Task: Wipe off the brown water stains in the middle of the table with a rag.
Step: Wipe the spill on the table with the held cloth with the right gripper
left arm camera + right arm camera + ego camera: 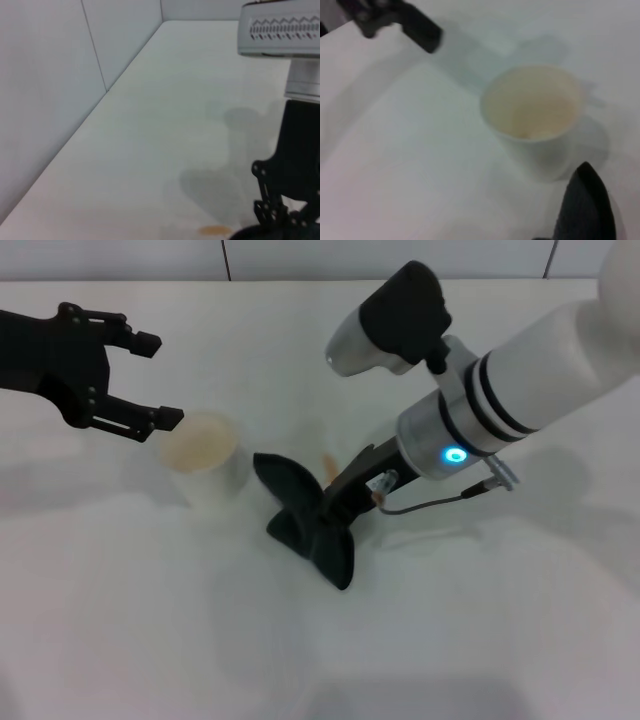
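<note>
Rag [305, 515] sits at centre frame in the head view, dark and bunched into pointed folds, held over the white tabletop [480, 630]. Right hand [335, 502] is clamped on it from the right, fingers closed into the cloth. Right arm comes in diagonally from the upper right, wrist pitched down toward centre, blue ring lit on the wrist.

Left hand [155, 380] hovers at upper left, fingers spread wide, holding nothing, fingertips just beside the cup [203, 462] rim but apart from it. Cup is translucent white with a brownish inside, upright, just left of the rag.

Brown water stains [326, 459]: only a small orange sliver shows just above the rag, next to the right fingers; the rest is hidden under cloth and hand, extent unclear. Left wrist view catches a small orange patch [214, 230] at the bottom edge. Right wrist view shows the cup [532, 117], a rag tip [585, 207] cut off at lower right, and a left hand finger at upper left.

Open tabletop runs across the whole lower frame and right side; wall borders the far edge at top.
</note>
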Available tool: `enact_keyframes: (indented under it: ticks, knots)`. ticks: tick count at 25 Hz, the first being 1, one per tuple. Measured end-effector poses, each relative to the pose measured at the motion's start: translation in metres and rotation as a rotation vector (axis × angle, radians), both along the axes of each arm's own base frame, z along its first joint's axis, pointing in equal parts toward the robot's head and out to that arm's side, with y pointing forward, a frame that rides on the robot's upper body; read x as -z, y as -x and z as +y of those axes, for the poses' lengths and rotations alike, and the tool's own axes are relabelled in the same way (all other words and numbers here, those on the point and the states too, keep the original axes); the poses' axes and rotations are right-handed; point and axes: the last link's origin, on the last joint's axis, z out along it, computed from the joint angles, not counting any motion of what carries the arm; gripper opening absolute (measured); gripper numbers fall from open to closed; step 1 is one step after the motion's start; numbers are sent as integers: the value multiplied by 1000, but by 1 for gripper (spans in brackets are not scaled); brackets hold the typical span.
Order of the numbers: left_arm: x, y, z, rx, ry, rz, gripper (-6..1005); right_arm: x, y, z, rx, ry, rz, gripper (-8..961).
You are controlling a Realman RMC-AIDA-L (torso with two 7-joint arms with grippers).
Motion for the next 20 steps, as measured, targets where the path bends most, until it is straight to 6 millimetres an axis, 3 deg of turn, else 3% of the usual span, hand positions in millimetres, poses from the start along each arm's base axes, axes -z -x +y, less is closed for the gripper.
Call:
enact_keyframes:
  ticks: [11, 20]
  knots:
    - [2, 0, 0, -2, -4, -5, 886, 9, 6, 5, -13, 11, -25, 78]
    - [5, 0, -1, -5, -5, -12, 885, 7, 0, 24, -4, -73, -32, 78]
